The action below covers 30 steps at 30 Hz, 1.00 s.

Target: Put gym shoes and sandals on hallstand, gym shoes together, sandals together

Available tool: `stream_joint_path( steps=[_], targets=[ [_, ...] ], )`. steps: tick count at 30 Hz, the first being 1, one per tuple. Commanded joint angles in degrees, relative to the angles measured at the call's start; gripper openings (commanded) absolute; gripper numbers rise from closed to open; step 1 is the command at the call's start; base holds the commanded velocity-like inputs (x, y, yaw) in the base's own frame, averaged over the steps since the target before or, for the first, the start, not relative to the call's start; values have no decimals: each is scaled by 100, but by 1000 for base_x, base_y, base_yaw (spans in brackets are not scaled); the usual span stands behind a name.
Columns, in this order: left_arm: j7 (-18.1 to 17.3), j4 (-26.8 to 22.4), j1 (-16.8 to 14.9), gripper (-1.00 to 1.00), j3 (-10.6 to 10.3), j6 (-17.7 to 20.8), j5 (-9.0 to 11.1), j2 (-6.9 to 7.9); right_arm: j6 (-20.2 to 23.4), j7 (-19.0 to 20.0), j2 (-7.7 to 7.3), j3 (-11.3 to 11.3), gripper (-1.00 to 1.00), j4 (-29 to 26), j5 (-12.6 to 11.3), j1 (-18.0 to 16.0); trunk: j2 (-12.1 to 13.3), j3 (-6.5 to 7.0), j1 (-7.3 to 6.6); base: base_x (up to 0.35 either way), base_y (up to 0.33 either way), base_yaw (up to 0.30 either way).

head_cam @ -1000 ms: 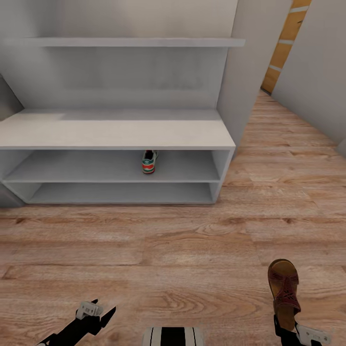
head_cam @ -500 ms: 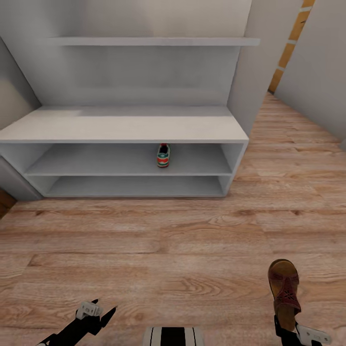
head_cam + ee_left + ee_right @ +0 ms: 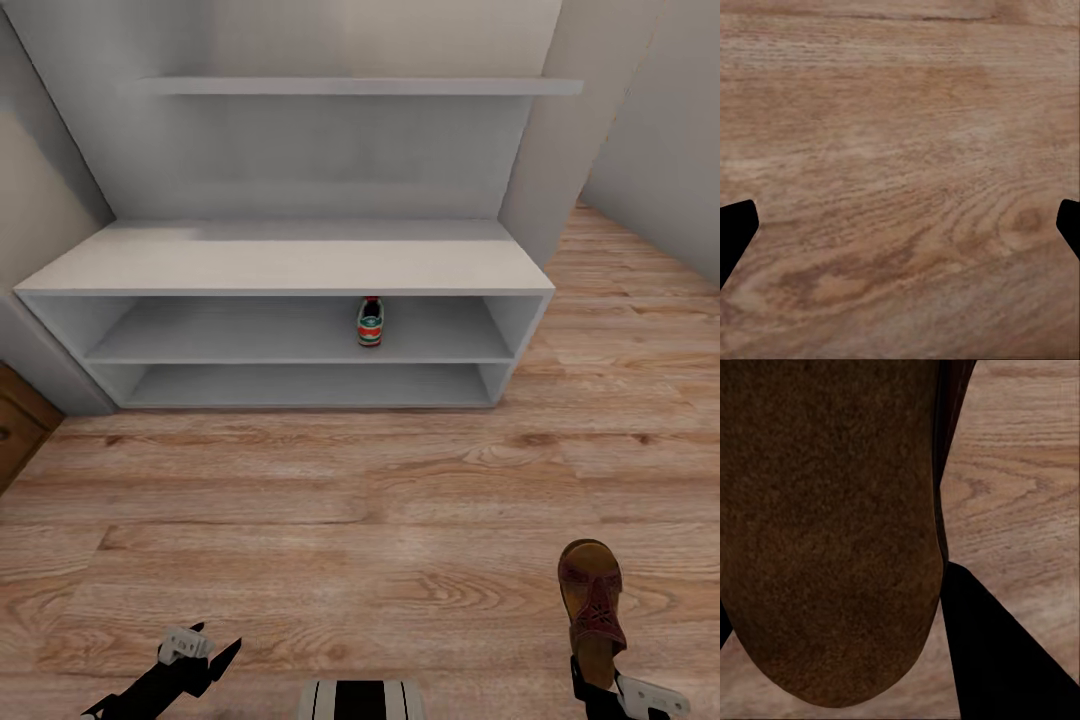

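Observation:
One gym shoe (image 3: 370, 323) stands heel-out on the upper of the two low shelves of the pale grey hallstand (image 3: 290, 262), right of centre. A brown sandal (image 3: 592, 596) hangs toe-forward above the corridor floor (image 3: 350, 520) at the lower right, and my right gripper (image 3: 597, 682) is shut on its heel end. The right wrist view looks onto the sandal's dark brown sole (image 3: 832, 532) with a black finger (image 3: 997, 660) beside it. My left gripper (image 3: 205, 646) is open and holds nothing at the lower left, with only floor planks between its fingertips (image 3: 735, 232).
A brown wooden door shows at the left edge beside the hallstand. A grey wall (image 3: 650, 130) bounds the corridor on the right, where the floor runs on past the rack. A long wall shelf (image 3: 360, 86) hangs above the bench top.
The whole picture has shifted, so the camera has moved: the hallstand and gym shoe now sit further right and the brown door has come into view. Both grippers and the sandal keep their places.

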Motion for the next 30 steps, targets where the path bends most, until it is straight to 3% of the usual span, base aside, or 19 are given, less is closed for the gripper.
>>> stream_joint_path(
  steps=[1,30],
  targets=[
    [-33,10,-3,100,12,-9,18,-1,-17,26,2,-49,-100,2,23,-4,-1,-3,-1,0,307,0],
    [-33,17,-3,100,21,-9,26,9,-17,26,2,-52,-100,-6,23,-4,-1,-3,-1,0,307,0]
  ],
)
